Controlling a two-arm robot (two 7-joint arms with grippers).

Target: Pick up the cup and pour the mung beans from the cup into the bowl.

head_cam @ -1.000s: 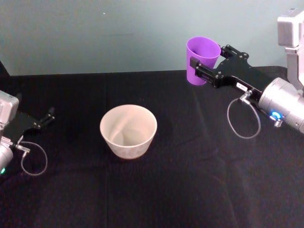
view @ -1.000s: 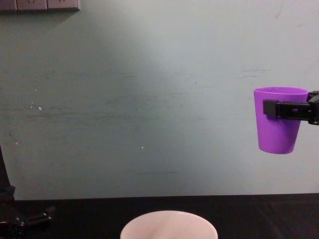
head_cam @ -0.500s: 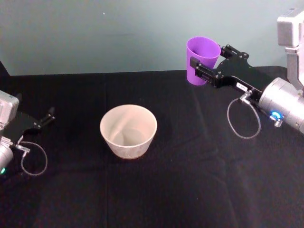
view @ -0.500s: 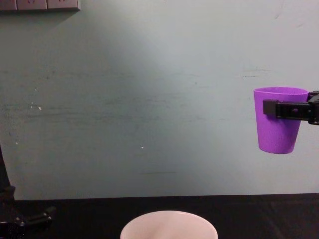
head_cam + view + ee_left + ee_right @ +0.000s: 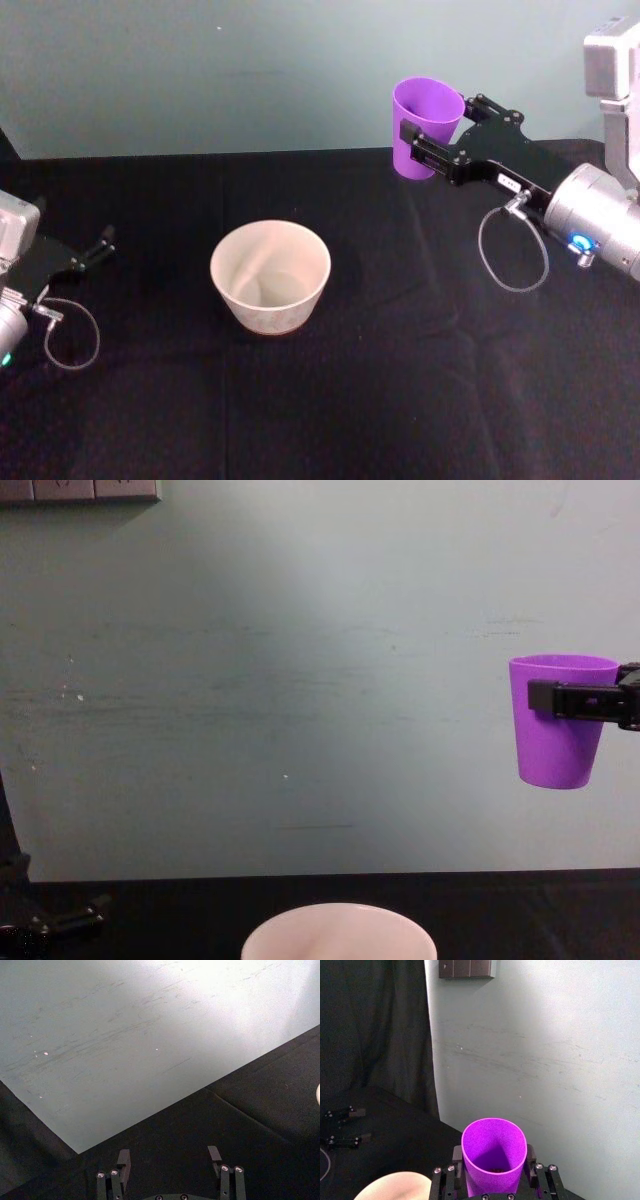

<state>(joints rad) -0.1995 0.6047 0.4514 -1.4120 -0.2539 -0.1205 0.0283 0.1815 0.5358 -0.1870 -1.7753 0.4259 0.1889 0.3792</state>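
Bowl first, since it's nearest. It's set upright on the black table, and nothing can be made out inside it. Off to the bowl's left, the left gripper is parked low over the cloth, fingers spread wide with nothing between them. Beyond the bowl and off to its right, the cup is held upright well above the table, clamped around its upper wall by the right gripper, both fingers pressed to its sides.

Risk-wise, the cup is nowhere near over the bowl, so if it's tipped early the mung beans get dumped on the cloth. From that height beans could also be bounced out over the rim — a lower, centred pour is called for. Smooth tapered plastic could be let slip if the wrist is rolled fast.
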